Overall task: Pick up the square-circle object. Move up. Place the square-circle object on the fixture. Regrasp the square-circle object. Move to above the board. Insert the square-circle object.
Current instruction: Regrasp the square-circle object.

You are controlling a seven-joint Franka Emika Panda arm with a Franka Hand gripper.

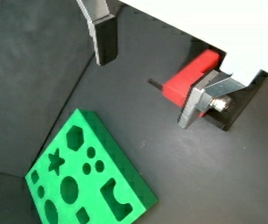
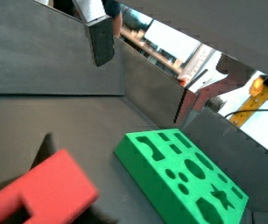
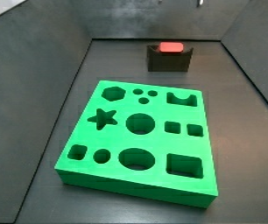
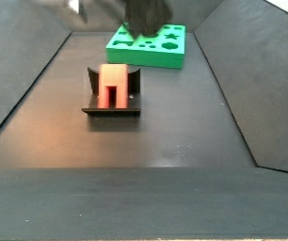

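Observation:
The red square-circle object [image 3: 168, 47] lies in the notch of the dark fixture [image 3: 168, 61] at the back of the floor, and shows again in the other side view as the square-circle object [image 4: 111, 85] on the fixture [image 4: 111, 108]. The green board [image 3: 143, 140] with its shaped holes lies flat in front of it. My gripper [image 1: 144, 94] hangs open high above the floor, with nothing between its fingers [image 1: 102, 39]. In a wrist view the red piece [image 1: 193, 74] sits just behind one finger; in the other wrist view the gripper [image 2: 141, 93] is open with the red piece [image 2: 43, 197] close to the lens. In a side view the gripper [image 4: 140, 14] is a dark blur at the top.
Dark sloping walls [image 3: 54, 79] enclose the floor on both sides. The board [image 4: 150, 40] lies beyond the fixture in a side view. In both wrist views the board [image 1: 84, 175] [image 2: 183, 175] lies below the fingers.

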